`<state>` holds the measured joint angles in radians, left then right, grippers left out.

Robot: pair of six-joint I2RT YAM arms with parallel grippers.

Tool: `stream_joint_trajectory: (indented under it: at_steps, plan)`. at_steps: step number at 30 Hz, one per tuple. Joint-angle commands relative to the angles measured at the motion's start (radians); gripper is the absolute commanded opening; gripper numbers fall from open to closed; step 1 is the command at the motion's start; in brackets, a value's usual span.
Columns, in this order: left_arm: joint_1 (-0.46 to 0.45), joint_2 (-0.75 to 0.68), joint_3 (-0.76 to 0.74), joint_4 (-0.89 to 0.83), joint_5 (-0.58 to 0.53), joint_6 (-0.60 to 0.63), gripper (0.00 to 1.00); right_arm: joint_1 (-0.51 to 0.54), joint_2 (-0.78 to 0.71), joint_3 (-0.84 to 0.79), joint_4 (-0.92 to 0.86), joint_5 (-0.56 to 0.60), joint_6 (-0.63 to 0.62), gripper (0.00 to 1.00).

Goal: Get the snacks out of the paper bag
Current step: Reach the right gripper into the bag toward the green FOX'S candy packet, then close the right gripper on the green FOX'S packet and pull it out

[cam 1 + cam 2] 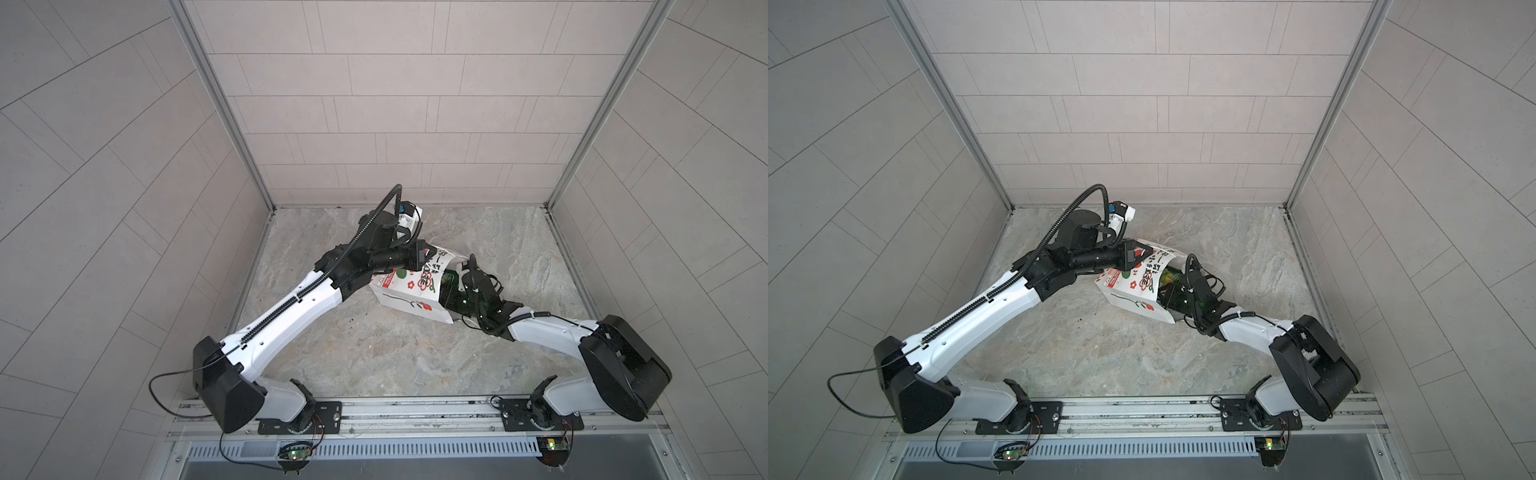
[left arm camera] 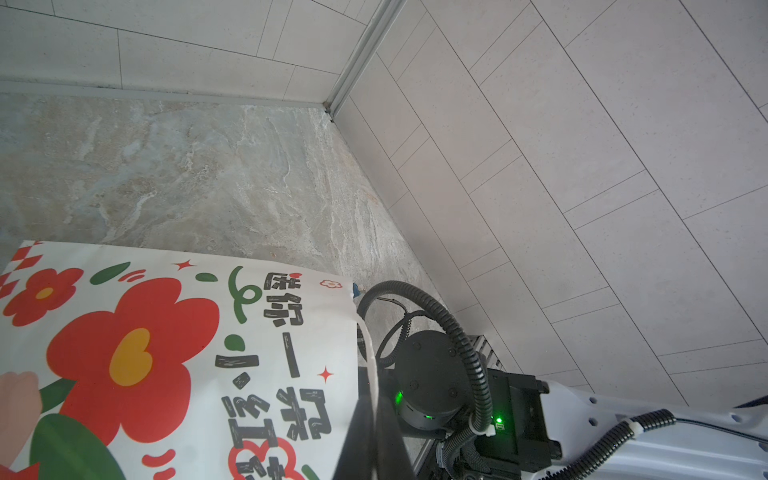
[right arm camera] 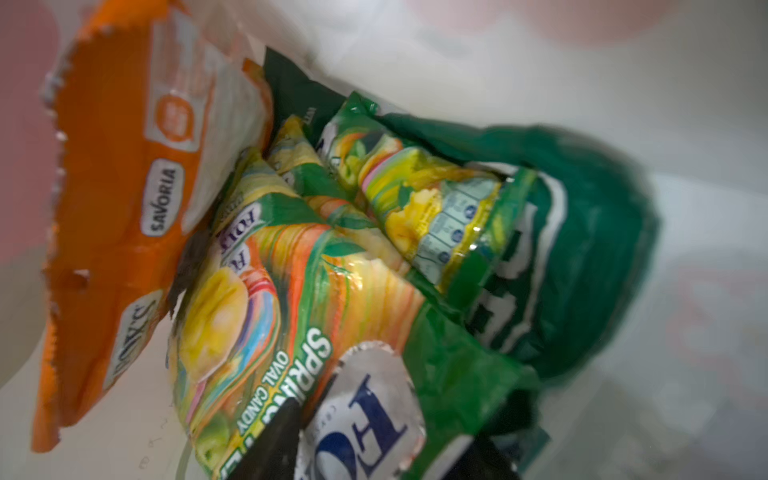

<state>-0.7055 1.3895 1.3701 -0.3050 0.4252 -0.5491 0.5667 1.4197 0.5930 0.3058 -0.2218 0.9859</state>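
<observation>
The white paper carrier bag with the red flower print (image 1: pixel 399 301) lies on its side on the grey marbled tabletop (image 1: pixel 374 361), near the centre in both top views, with its mouth turned to the right. The left gripper (image 2: pixel 376 415), at the bottom centre of the left wrist view, is pinched tight on the bag's rim where a white cord handle (image 2: pixel 369 357) runs in, and it holds the mouth up. The right gripper (image 3: pixel 395 419) is inside the bag. Its dark fingers (image 3: pixel 282 440) sit astride the near end of a glossy green-yellow "FOX'S" candy packet (image 3: pixel 291 307) at the bottom of the right wrist view, but blur hides whether they pinch it. To do this step well, I judge, the jaws should close on that flat sealed end alone. They should then draw straight back through the mouth, with the left holding the paper lifted so nothing snags. Counted: one bag; three green-yellow packets, one of them higher and right of centre; one glossy orange packet (image 3: pixel 112 208) at the left; one large dark green crisp bag (image 3: pixel 590 257) under them at the right. None is out yet.
</observation>
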Motion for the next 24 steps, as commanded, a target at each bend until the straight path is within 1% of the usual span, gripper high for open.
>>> stream_joint_trajectory:
  at_steps: [1,2,4,6,7,12,13,17,21,24]
  plan:
    - [-0.002,-0.039,0.024,-0.007,0.0,0.019,0.0,-0.001,0.004,0.019,0.052,-0.022,0.014,0.36]
    - [-0.002,-0.04,0.024,-0.009,-0.001,0.021,0.0,0.0,0.0,0.02,0.049,-0.02,0.013,0.31]
    - [-0.003,-0.043,0.023,-0.012,-0.003,0.024,0.0,-0.001,-0.015,0.019,0.038,-0.014,0.005,0.16]
    - [-0.003,-0.043,0.023,-0.017,-0.006,0.03,0.0,-0.002,-0.03,0.021,0.022,-0.007,-0.007,0.04]
    - [-0.002,-0.043,0.023,-0.021,-0.009,0.033,0.0,-0.001,-0.041,0.02,0.014,-0.003,-0.014,0.0]
    - [-0.003,-0.048,0.023,-0.07,-0.047,0.062,0.0,-0.002,-0.092,0.02,-0.03,-0.002,-0.054,0.0]
    - [-0.002,-0.051,0.023,-0.085,-0.06,0.072,0.0,0.0,-0.106,0.049,-0.045,-0.006,-0.067,0.0]
    - [-0.002,-0.068,0.027,-0.131,-0.109,0.104,0.0,-0.001,-0.15,0.065,-0.111,-0.016,-0.118,0.0]
    - [-0.002,-0.08,0.026,-0.162,-0.147,0.128,0.0,-0.001,-0.196,0.059,-0.135,-0.038,-0.164,0.0]
    - [-0.002,-0.086,0.027,-0.178,-0.161,0.141,0.0,-0.001,-0.233,0.052,-0.165,-0.028,-0.188,0.0]
